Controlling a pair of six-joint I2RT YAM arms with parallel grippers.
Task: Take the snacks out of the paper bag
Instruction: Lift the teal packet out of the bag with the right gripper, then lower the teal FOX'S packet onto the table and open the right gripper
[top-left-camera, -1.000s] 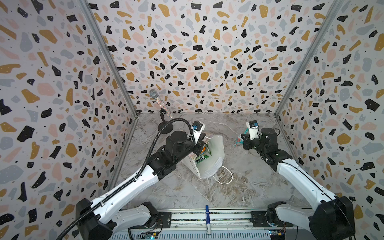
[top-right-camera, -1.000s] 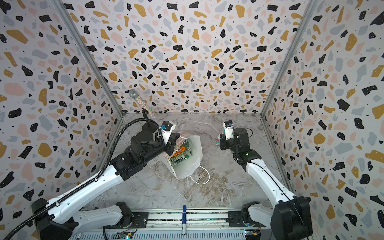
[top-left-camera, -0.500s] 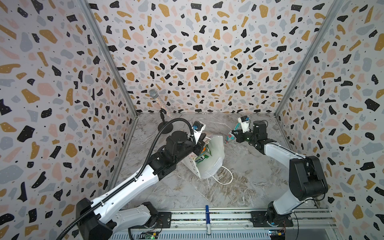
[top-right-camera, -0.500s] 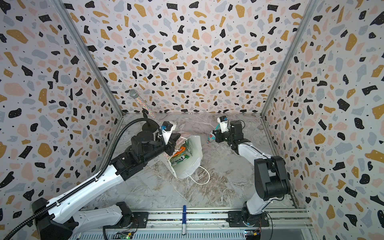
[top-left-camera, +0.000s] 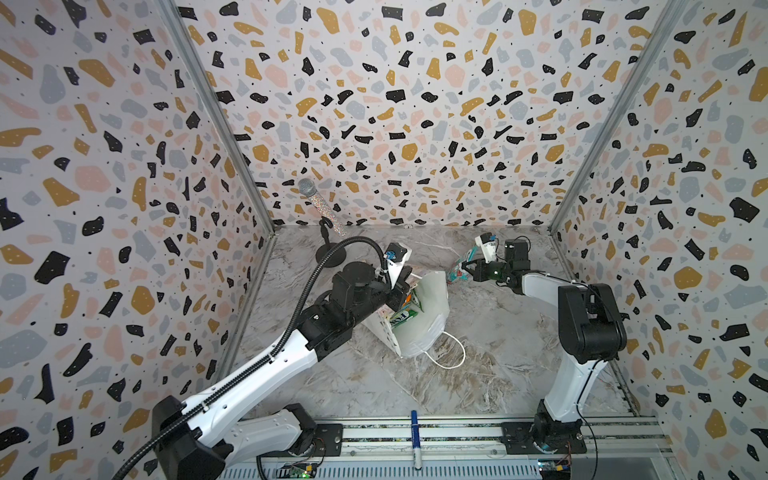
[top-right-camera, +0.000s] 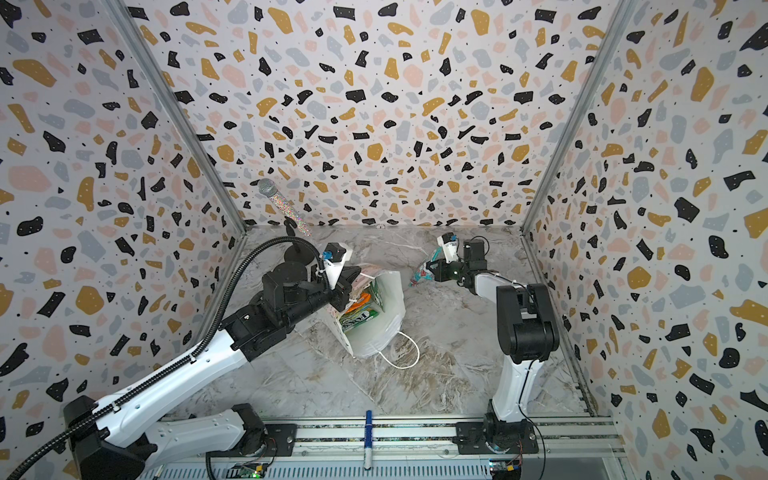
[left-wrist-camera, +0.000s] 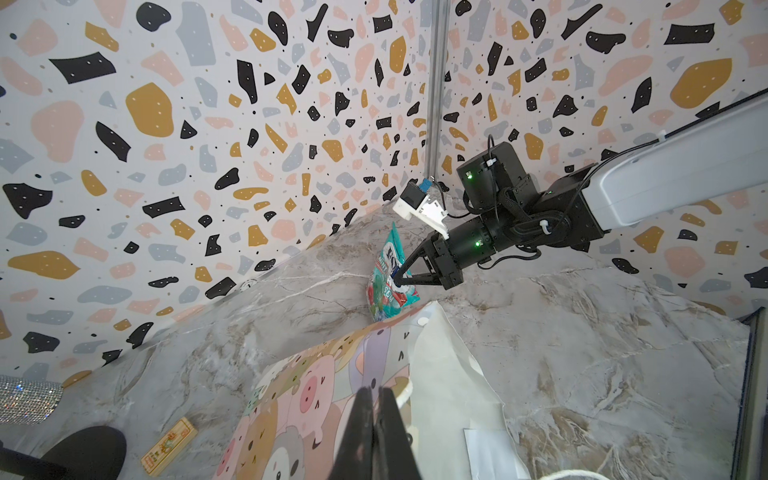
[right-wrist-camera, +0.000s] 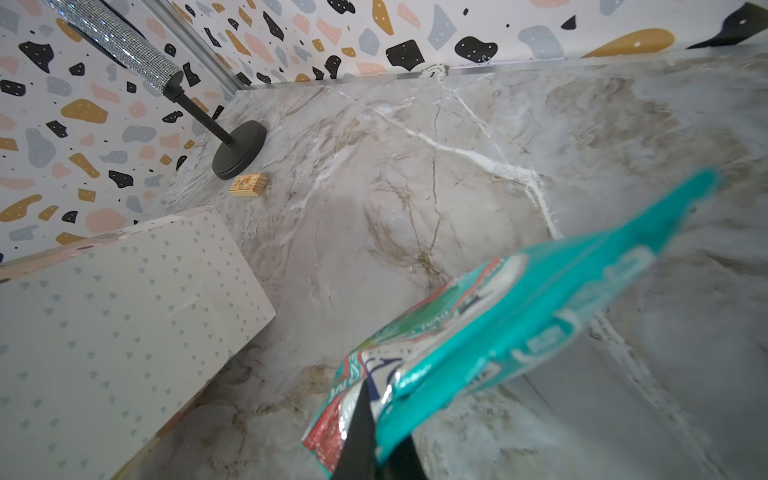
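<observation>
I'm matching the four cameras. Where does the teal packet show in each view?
In a top view: teal packet, right of centre, beyond the paper bag.
In a top view: the same spot, beyond the bag.
Left wrist: the packet just past the bag's rim.
Right wrist: close and blurred, the bag beside it.
Shared landmark: the paper bag.
</observation>
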